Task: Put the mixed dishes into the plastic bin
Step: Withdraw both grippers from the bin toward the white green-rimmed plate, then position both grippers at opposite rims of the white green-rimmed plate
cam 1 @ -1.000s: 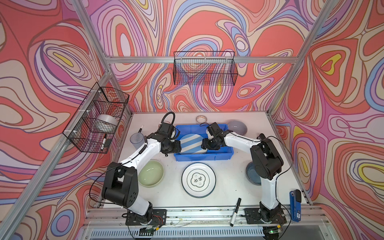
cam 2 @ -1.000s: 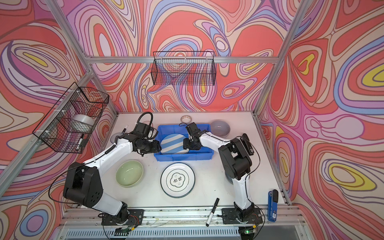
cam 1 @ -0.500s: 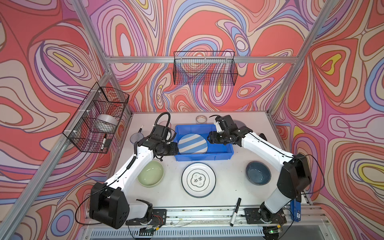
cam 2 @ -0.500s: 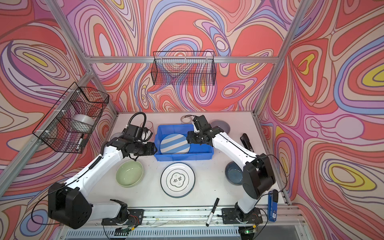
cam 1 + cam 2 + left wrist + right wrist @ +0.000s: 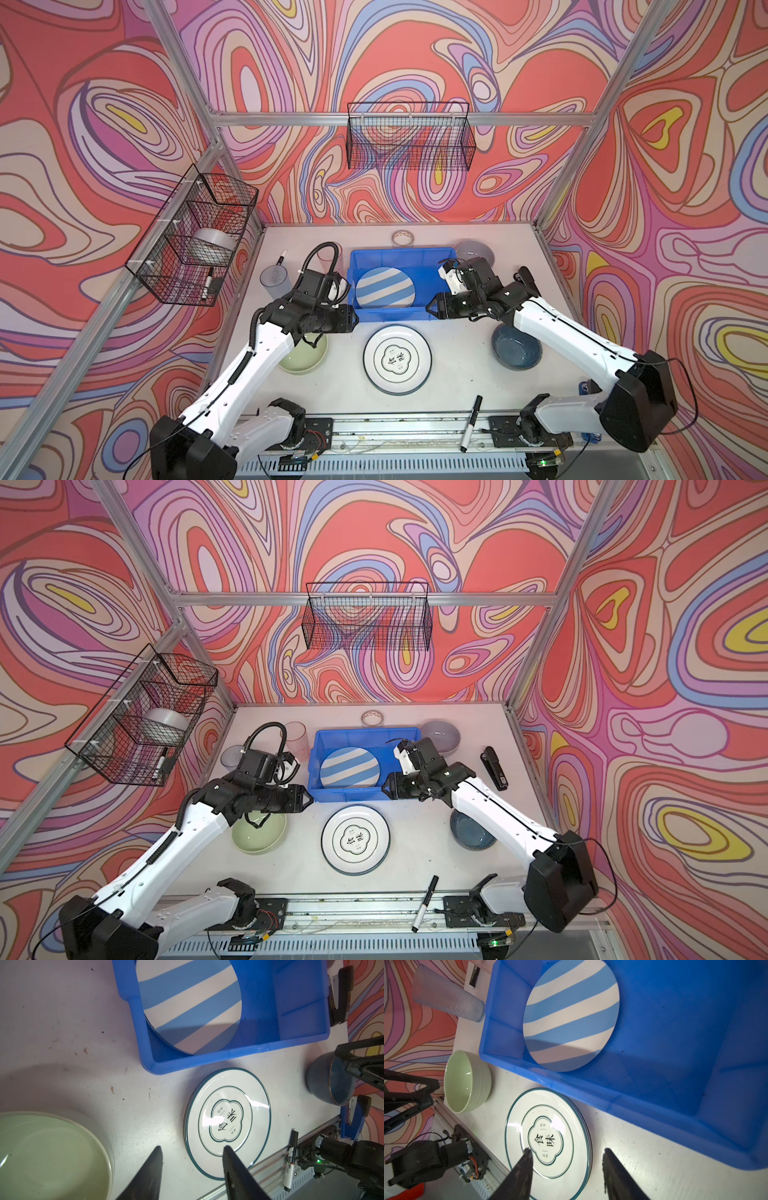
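Left claw and right claw both released — nothing held. Blue-and-white striped plate lies inside the plastic bin.

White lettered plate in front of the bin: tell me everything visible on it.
White plate: glossy, looks ceramic, with a thin teal rim line, an inner ring and a lobed centre frame holding black characters. The wrist views show layered rims beneath it, so it tops a stack of like plates. It lies flat, face up, on the table, a small gap from the blue bin, between the green bowl and dark blue bowl. Nothing else touches it.
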Robot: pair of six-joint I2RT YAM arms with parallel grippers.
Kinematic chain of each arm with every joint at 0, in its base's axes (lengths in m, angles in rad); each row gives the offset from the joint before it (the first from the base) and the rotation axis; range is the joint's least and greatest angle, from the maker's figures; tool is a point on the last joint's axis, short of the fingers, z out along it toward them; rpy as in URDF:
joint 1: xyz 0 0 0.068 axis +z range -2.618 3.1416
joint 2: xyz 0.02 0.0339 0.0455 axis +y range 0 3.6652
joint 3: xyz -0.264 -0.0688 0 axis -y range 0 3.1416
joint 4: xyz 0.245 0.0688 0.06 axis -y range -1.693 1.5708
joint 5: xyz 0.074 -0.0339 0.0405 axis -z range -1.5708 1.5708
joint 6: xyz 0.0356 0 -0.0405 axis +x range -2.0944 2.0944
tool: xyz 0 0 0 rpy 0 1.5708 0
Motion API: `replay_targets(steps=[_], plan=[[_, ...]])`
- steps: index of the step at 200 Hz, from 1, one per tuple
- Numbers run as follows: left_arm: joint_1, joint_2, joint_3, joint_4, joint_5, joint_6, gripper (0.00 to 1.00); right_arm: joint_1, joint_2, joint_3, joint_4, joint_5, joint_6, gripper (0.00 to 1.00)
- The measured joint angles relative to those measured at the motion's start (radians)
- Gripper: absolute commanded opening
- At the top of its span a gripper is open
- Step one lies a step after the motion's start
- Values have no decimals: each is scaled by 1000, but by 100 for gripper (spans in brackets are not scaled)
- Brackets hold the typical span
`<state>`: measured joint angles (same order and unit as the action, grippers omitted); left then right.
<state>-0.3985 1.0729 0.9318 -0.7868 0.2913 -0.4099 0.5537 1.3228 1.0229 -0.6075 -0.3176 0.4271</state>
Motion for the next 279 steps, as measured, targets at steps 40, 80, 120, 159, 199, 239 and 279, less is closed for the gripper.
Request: replay_targets(steps=[40, 80, 120, 159, 199, 239, 279], plan=[[-160, -5, -85, 0, -39, -74, 41, 23, -63, -123, 46, -47, 42, 51], [-277, -2, -151, 24, -98, -152, 37, 50, -105, -213, 66, -64, 81, 48], [-311, 6, -199, 70, -132, -196, 35, 58, -146, -313, 103, -72, 122, 46], [-323, 27, -230, 111, -159, -217, 34, 63, -152, -397, 148, -90, 155, 43], [-323, 50, -262, 160, -184, -232, 32, 65, -142, -436, 199, -115, 177, 36], [-323, 103, -262, 205, -198, -235, 28, 65, -93, -445, 261, -129, 190, 34], [-323, 147, -263, 236, -204, -235, 26, 68, -50, -457, 297, -133, 198, 30]])
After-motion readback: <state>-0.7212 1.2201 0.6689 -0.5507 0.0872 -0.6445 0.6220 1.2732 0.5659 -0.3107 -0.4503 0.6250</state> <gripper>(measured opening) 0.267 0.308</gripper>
